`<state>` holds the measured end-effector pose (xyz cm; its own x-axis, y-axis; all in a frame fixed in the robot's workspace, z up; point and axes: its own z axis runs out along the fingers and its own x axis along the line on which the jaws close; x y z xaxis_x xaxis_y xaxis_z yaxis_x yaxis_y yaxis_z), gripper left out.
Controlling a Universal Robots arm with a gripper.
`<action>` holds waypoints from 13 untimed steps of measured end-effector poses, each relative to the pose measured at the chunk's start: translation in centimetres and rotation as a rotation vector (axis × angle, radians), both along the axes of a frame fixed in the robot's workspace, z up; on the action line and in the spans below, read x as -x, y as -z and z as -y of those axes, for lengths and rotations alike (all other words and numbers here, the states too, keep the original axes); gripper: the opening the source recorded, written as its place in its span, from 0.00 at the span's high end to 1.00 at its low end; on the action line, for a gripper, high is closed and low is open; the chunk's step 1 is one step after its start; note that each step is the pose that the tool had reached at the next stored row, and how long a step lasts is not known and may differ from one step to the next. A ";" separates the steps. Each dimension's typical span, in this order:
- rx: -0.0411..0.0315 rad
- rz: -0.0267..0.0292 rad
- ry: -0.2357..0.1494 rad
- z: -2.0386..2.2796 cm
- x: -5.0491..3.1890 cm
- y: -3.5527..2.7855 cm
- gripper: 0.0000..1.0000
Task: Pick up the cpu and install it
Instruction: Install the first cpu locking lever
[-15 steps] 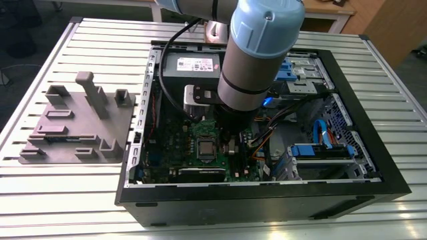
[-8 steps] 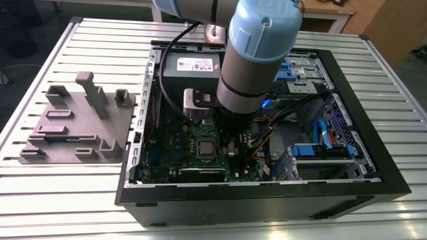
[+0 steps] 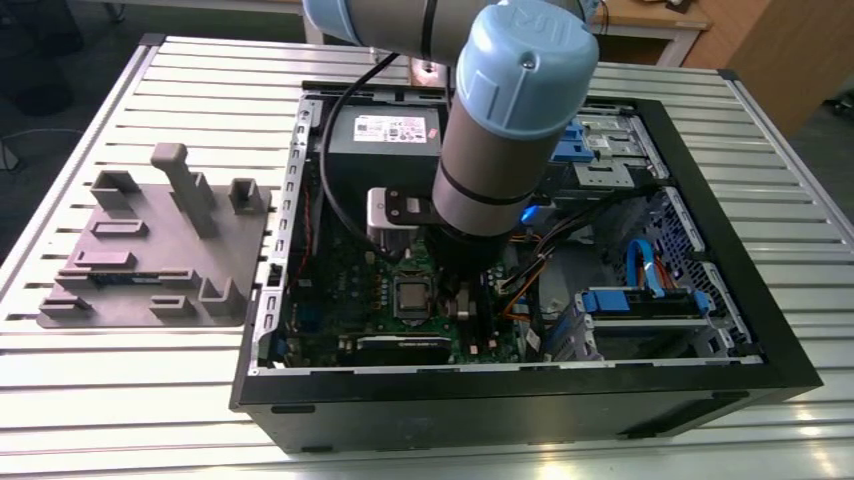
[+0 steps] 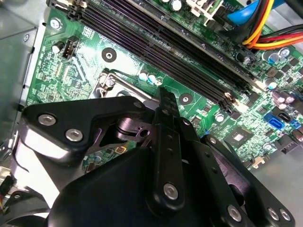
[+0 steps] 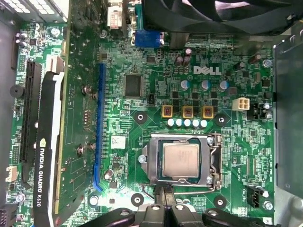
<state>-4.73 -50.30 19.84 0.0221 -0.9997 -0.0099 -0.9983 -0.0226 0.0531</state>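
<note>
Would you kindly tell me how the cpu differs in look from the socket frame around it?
The cpu is a flat square with a plain, dull silver-grey top; the socket frame is an open metal surround with screws at its edges. The cpu lies inside; the socket frame encloses it, sitting on the green motherboard. Both are metallic, and the gripper hangs just beside them.

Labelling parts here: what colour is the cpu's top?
Dull silver-grey metal, best seen in the first wrist view, where the cpu sits in its socket frame.
</note>
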 end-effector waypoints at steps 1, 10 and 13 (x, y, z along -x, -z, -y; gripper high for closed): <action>-0.0001 0.0001 -0.001 0.01 0.00 0.01 0.90; 0.0000 0.0049 -0.003 0.03 0.01 0.06 0.90; -0.0002 0.0147 -0.003 0.02 0.03 0.12 0.90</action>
